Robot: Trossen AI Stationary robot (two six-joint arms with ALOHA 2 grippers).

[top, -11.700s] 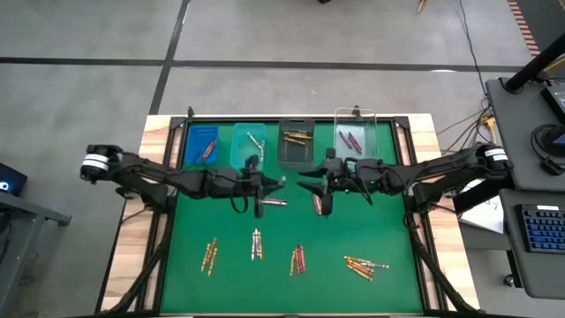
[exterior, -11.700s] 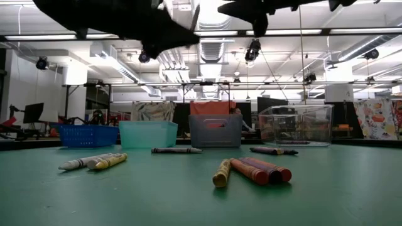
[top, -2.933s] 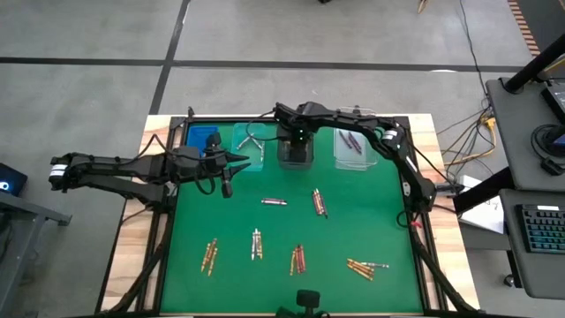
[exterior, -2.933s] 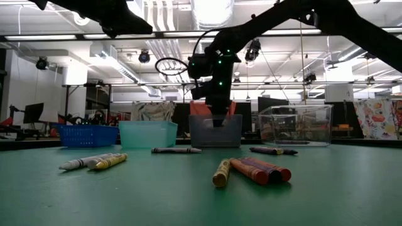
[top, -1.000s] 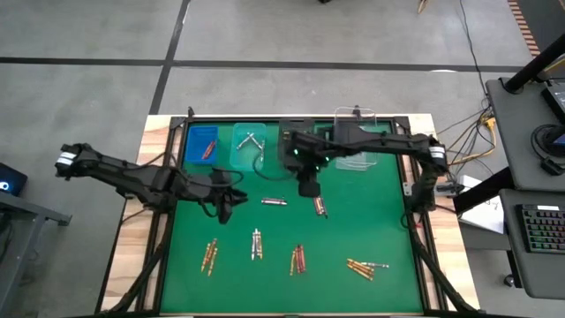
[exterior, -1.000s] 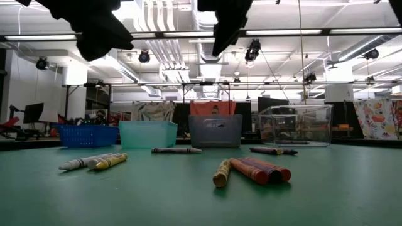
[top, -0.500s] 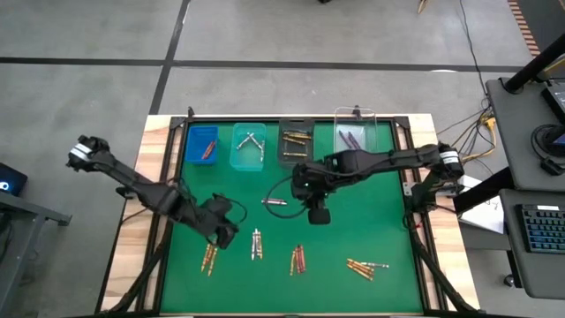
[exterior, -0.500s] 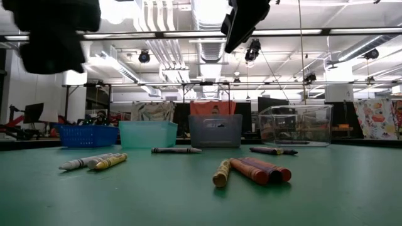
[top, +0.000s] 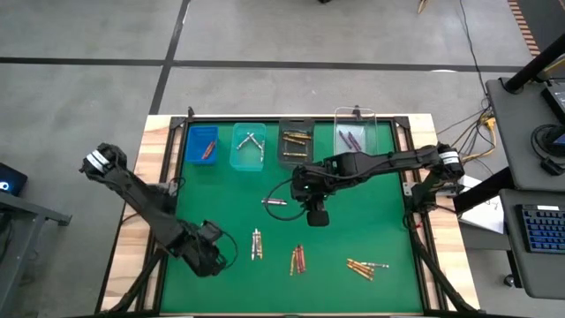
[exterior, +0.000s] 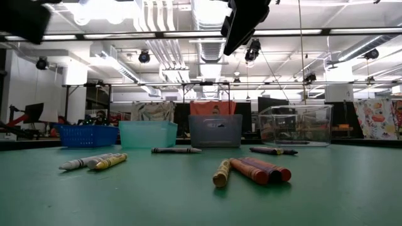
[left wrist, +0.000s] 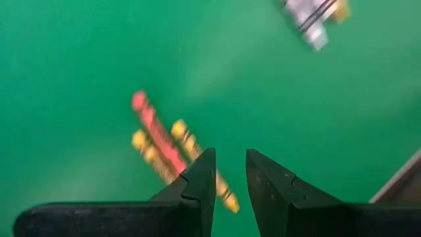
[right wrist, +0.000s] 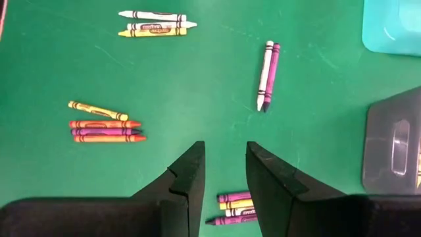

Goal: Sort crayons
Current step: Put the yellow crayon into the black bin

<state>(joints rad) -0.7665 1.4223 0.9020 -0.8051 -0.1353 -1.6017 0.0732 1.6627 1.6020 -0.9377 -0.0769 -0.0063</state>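
Four loose clusters of crayons [top: 297, 259] along the near edge of the green mat [top: 371, 221], and one small pair [top: 274, 202] alone near its middle. More crayons already inside the four bins lined up on the far edge: blue bin [top: 202, 144], teal bin [top: 249, 145], grey bin [top: 296, 141], clear bin [top: 355, 140].

Left claw [left wrist: 229, 185] low over the near left corner of the mat, directly above the leftmost cluster [left wrist: 172, 151], a red crayon flanked by gold ones. Fingers [left wrist: 201, 181] parted by a narrow gap, nothing between them, not touching the crayons.

Right claw [right wrist: 224, 171] raised above the middle of the mat, just beside the lone pair on the side toward the right edge. Fingers [right wrist: 192, 172] apart, empty. Below it in the wrist view, a purple and gold group [right wrist: 233, 208] partly hidden by the fingers.

In the low view, both arms only as dark shapes at the top, high above the crayons.
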